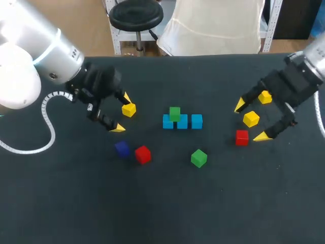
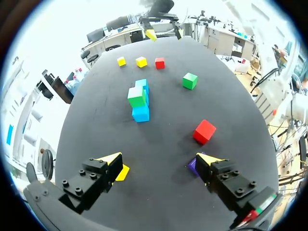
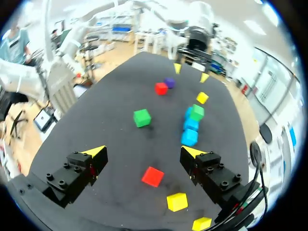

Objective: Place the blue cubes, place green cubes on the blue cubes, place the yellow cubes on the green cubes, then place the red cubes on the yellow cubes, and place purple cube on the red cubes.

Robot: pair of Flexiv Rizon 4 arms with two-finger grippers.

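Eleven small matte cubes with flat faces and crisp edges, on a dark cloth-like desk. Count: 3 blue, 2 green, 3 yellow, 2 red, 1 purple.

- blue cubes: in a row at desk centre, running parallel to the far edge.
- stacked green cube: on top of the row, toward its left end.
- loose green cube: on the cloth, nearer the front edge than the row.
- Toward the left edge: left yellow cube, purple cube, and left red cube just beside the purple.
- Toward the right edge: right yellow cubes, two, near each other, and right red cube.

left pincer: spread wide, gripping nothing, with yellow by one tip and purple by the other.
right pincer: spread wide, empty, above the right-edge group.
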